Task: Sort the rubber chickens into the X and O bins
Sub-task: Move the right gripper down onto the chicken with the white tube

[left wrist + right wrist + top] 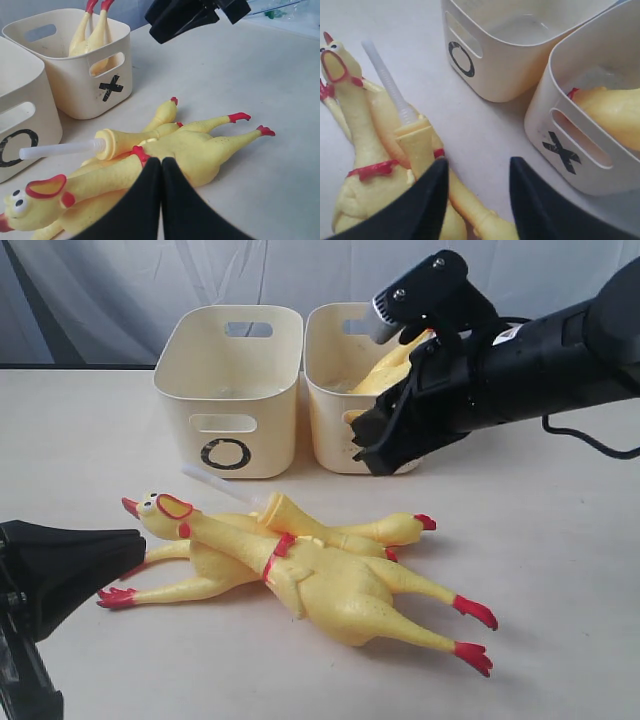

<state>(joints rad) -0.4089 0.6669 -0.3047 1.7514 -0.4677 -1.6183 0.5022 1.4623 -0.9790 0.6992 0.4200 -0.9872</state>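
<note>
A pale beige tabletop point(560, 570) fills the foreground, evenly lit, with soft shadows. Behind it hangs a grey-white curtain point(100, 290) in loose vertical folds.

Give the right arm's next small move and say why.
Probably lower the right gripper onto the piled rubber chickens. Its jaws are opening and empty beside the X bin, which already holds one, and the O bin looks empty.

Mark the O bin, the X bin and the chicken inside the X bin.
O bin point(270, 445): exterior view, front wall beside the O.
X bin point(80, 95): left wrist view, front wall beside the X.
rubber chicken point(610, 110): right wrist view, yellow body.
</note>
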